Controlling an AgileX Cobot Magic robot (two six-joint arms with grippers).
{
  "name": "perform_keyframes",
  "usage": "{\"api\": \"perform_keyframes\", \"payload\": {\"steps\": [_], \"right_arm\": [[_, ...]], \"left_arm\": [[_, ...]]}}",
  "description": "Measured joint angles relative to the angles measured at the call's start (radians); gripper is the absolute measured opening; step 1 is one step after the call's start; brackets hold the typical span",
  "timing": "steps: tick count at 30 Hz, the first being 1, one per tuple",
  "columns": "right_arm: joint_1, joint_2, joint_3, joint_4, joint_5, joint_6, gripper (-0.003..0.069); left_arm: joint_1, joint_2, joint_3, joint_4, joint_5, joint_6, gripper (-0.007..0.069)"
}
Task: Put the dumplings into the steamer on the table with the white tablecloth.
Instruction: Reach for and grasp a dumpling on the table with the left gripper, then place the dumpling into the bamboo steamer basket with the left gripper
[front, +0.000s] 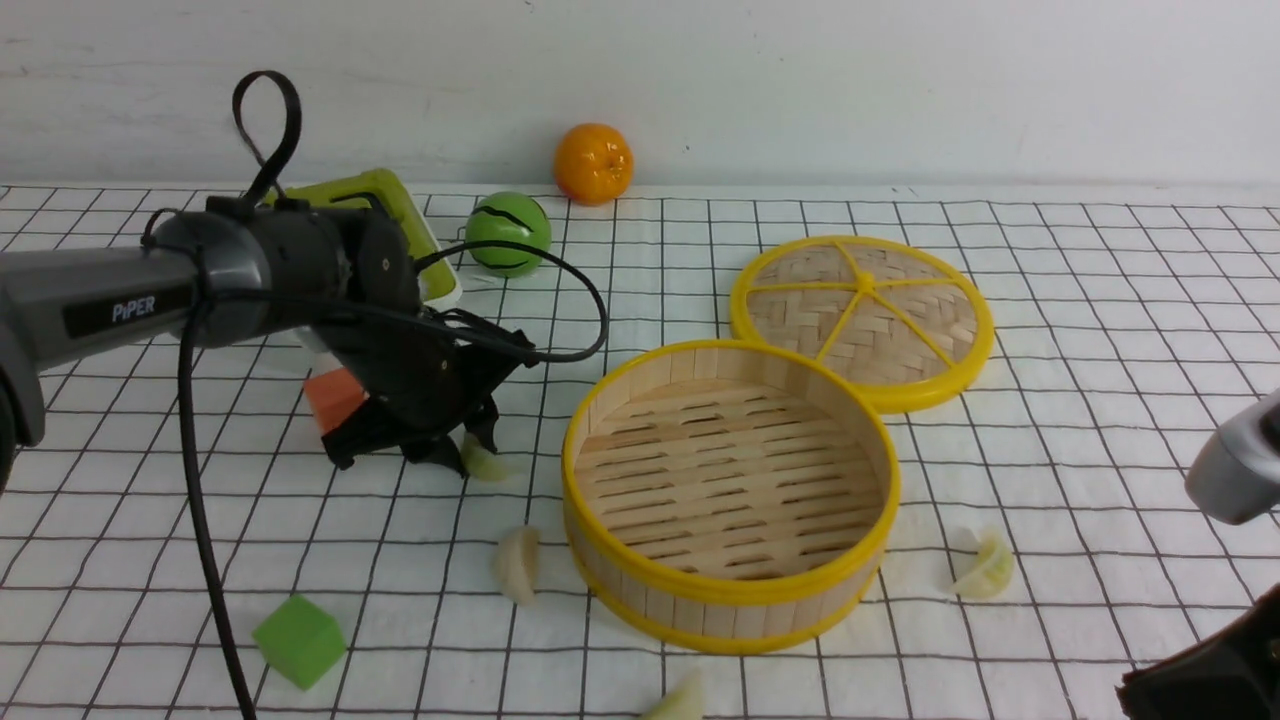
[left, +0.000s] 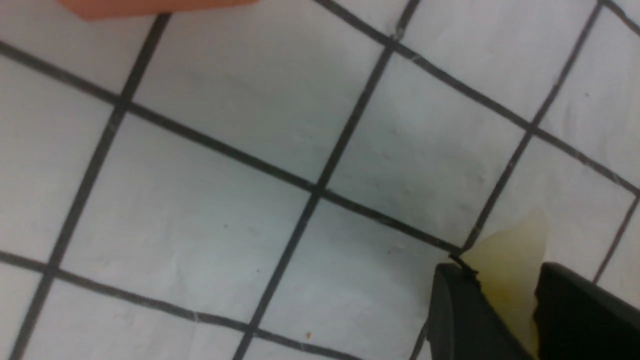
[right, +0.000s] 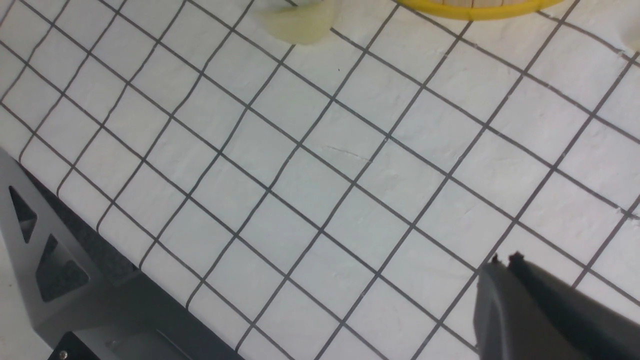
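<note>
**While the left pincer (left: 500, 272) pinches the far dumpling (left: 510, 245), all four sit outside the steamer (front: 725, 597)**

When I check the front camera, my left arm reaches in low from the left. Its pincer is down at the white tablecloth (front: 1100, 400), left of the steamer. On the left wrist camera I see the two black fingers (left: 460, 310) on either side of the far dumpling, gripping it. Its pale tip pokes out past them across a grid line. I cannot tell whether it rests on the cloth or is just clear of it. An orange cube (front: 335, 397) sits just behind the pincer, partly hidden by the arm.

The steamer stands upright near the middle of the bench (front: 150, 560). Its lid (front: 862, 320) lies flat just behind it to the right; I cannot tell if the rims touch.

The second dumpling (front: 518, 565) lies just beside the steamer's left wall, on my side. The third dumpling (front: 985, 570) lies near its right wall. The fourth dumpling (front: 680, 702) is in front of the steamer, cut off by the frame edge.

My right pincer (right: 502, 260) hangs over bare cloth at the right, its fingers pressed together.

A green cube (front: 300, 640) sits at front left. A green ball (front: 509, 233), an orange fruit (front: 593, 163) and a green-and-white container (front: 400, 210) stand at the back.
</note>
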Motion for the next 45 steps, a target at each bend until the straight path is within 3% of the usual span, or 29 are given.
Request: {"api": "perform_keyframes", "payload": {"steps": [7, 9, 13, 20, 25, 29, 35, 42, 45], "right_arm": [[0.0, 0.0, 0.0, 0.001, 0.003, 0.0, -0.0004], [0.0, 0.0, 0.0, 0.004, 0.004, 0.0, -0.0001], [0.0, 0.002, 0.0, 0.009, 0.004, -0.001, 0.0], [0.0, -0.043, 0.0, 0.009, 0.08, 0.023, 0.0003], [0.0, -0.145, 0.0, 0.009, 0.14, 0.026, 0.0006], [0.0, -0.276, 0.0, 0.009, 0.166, 0.033, 0.001], [0.0, -0.355, 0.0, -0.017, 0.174, 0.1, 0.0015], [0.0, -0.367, 0.0, -0.057, 0.202, 0.133, 0.002], [0.0, -0.367, 0.0, -0.063, 0.203, 0.133, 0.002]], "left_arm": [[-0.005, -0.005, -0.238, -0.029, 0.287, 0.244, 0.0169], [-0.037, -0.014, -0.385, -0.03, 0.42, 0.319, 0.0169], [-0.161, -0.021, -0.537, -0.009, 0.512, 0.37, 0.0169], [-0.371, 0.078, -0.584, 0.018, 0.415, 0.387, 0.0169], [-0.391, 0.167, -0.583, 0.047, 0.339, 0.379, 0.0169], [-0.388, 0.234, -0.583, 0.107, 0.26, 0.305, 0.0169], [-0.388, 0.267, -0.585, 0.135, 0.245, 0.247, 0.018], [-0.388, 0.253, -0.639, 0.135, 0.376, 0.235, 0.0413], [-0.388, 0.188, -0.657, 0.165, 0.476, 0.268, 0.0461]]}}
